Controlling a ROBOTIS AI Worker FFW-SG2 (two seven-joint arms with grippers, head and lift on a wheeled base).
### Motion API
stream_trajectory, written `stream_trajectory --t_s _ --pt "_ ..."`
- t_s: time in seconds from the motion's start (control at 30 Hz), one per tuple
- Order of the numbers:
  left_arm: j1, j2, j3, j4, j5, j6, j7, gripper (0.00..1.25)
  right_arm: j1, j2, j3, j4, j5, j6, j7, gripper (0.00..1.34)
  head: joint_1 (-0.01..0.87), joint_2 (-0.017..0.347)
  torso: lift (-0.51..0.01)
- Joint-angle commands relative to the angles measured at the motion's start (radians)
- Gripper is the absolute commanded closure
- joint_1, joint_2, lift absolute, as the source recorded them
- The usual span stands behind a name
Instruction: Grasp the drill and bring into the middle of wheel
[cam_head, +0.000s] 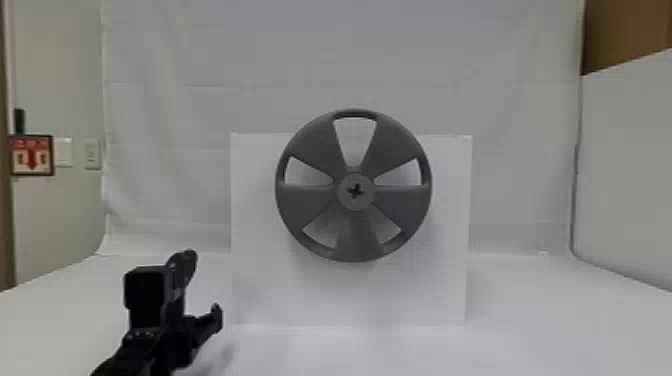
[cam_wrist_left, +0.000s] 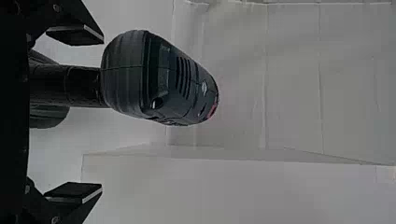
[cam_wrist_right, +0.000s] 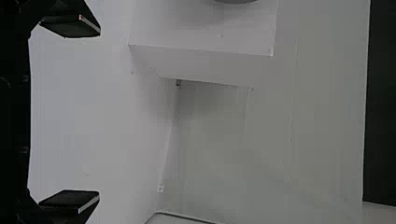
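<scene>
Drill base (cam_wrist_left: 48, 117) partly out of sight

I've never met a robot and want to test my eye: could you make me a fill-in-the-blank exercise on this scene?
The wheel has ____ large openings.
The board behind it is coloured ____.
The drill is by the robot's ____ claw.
The right claw has ____ fingers.

Missing words: five; white; left; two.

Wheel (cam_head: 310, 202): is sitting before the stand (cam_head: 425, 295); stand is resting on the surface (cam_head: 550, 330), sheet (cam_head: 300, 55) hanging behind. Seen from the wheel: left gripper (cam_head: 203, 283) is hovering at eight o'clock, sign (cam_head: 32, 155) is hanging at nine. Drill (cam_wrist_left: 133, 77): is standing before left gripper.
</scene>
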Motion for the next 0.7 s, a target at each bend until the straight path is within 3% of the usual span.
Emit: stream_trajectory --t_s 0.0,0.67 --pt "-0.012 0.0 0.003 0.021 0.0 -0.013 0.003 0.17 0.003 0.0 0.0 0.0 0.001 0.0 0.001 0.08 0.054 0.031 -0.403" --pt "-0.03 0.0 0.023 0.064 -0.011 -0.019 0.003 0.21 0.006 0.002 -0.001 0.0 0.001 0.0 0.001 0.08 0.054 0.031 -0.403"
